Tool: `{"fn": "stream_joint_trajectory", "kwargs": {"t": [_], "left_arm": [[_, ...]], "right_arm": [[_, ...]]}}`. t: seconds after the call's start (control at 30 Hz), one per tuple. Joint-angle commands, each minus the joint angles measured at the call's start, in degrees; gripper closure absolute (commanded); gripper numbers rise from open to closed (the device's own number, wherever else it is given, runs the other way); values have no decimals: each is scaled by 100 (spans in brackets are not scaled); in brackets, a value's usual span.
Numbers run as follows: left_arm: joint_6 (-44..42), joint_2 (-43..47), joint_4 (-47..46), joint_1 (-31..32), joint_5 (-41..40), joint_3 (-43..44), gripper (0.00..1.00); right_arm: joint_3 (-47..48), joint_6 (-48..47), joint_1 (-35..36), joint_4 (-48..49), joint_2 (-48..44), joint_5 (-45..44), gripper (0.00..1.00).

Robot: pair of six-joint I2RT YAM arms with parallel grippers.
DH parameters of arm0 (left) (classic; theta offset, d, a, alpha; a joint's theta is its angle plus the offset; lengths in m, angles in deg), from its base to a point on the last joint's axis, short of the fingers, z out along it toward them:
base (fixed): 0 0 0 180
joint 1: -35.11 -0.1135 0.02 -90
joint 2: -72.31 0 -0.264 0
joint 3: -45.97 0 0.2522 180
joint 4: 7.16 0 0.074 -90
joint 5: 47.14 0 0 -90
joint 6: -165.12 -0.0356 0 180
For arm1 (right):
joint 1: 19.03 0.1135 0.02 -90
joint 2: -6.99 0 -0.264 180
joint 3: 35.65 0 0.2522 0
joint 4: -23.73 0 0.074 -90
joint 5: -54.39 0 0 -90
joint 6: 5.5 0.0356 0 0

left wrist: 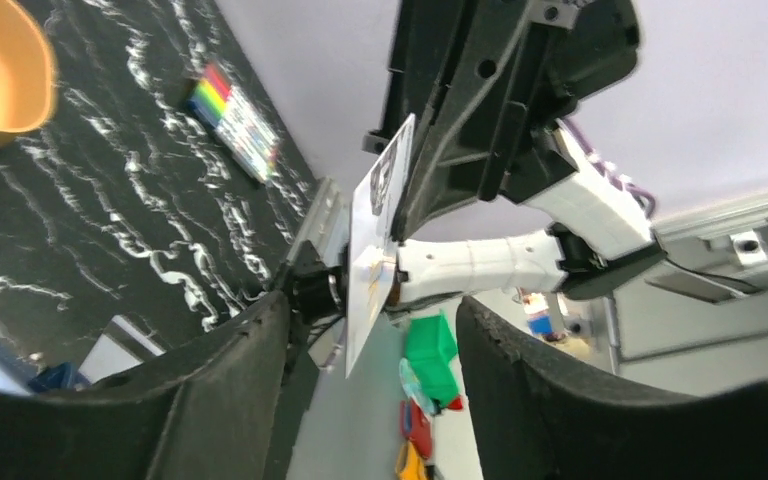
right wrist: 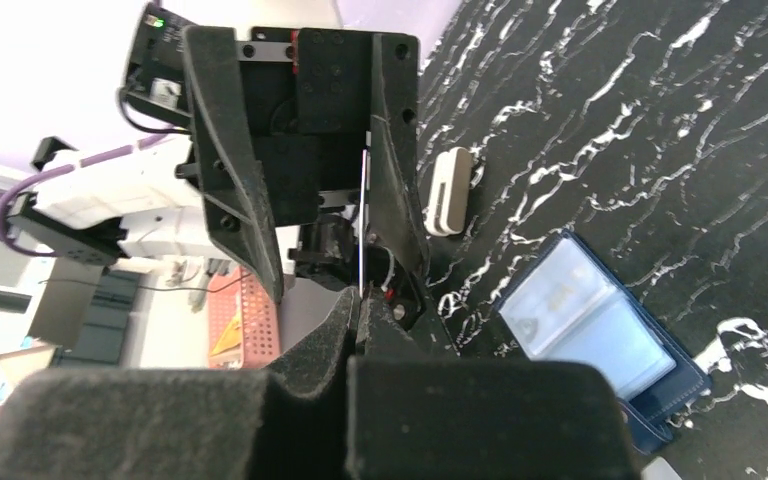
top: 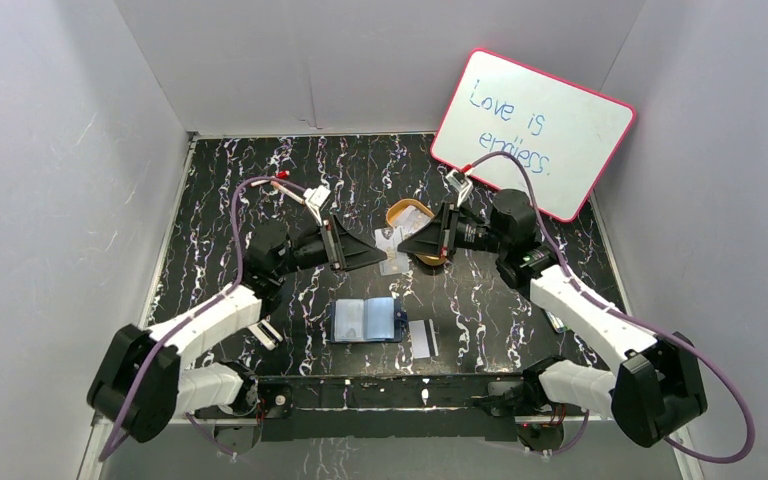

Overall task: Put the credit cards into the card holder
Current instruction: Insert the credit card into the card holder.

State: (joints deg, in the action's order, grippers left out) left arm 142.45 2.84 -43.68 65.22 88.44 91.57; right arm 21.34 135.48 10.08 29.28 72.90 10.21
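A pale credit card (top: 392,252) hangs upright above the table between the two grippers. My right gripper (right wrist: 358,295) is shut on its edge; in the right wrist view the card (right wrist: 361,215) shows edge-on as a thin white line. My left gripper (left wrist: 372,305) stands open around the card's (left wrist: 373,240) other end, its fingers (left wrist: 250,350) apart from it. The navy card holder (top: 365,320) lies open on the table below, its light blue pockets (right wrist: 585,325) facing up. A second credit card (top: 421,338) with a dark stripe lies flat just right of the holder.
A golden-orange tin (top: 410,213) sits behind the right gripper (top: 407,245). A pink-framed whiteboard (top: 532,130) leans at the back right. Marker pens (left wrist: 232,118) lie near the table's right edge. A small white block (right wrist: 448,190) rests by the left arm.
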Motion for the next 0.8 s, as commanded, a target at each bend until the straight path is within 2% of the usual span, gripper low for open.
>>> {"fn": "stream_joint_trajectory", "kwargs": {"t": [0.0, 0.13, 0.23, 0.43, 0.77], "left_arm": [[-1087, 1051, 2618, 8, -1052, 45, 38], [-1574, 2229, 5144, 67, -2767, 58, 34], [-1619, 2663, 6014, 91, -3520, -159, 34], [-1423, 2465, 6188, 109, -3741, -709, 34], [-1180, 2192, 6181, 114, -3998, -1119, 37]], "right_arm": [[-2, -567, 305, -785, -363, -929, 100], [-320, -556, 752, -1049, -334, -1661, 100], [-563, -344, 1171, -818, -26, -1996, 100], [-783, 78, 1799, -281, 732, -2547, 100], [-945, 692, 2186, 0, 1533, -3311, 100]]}}
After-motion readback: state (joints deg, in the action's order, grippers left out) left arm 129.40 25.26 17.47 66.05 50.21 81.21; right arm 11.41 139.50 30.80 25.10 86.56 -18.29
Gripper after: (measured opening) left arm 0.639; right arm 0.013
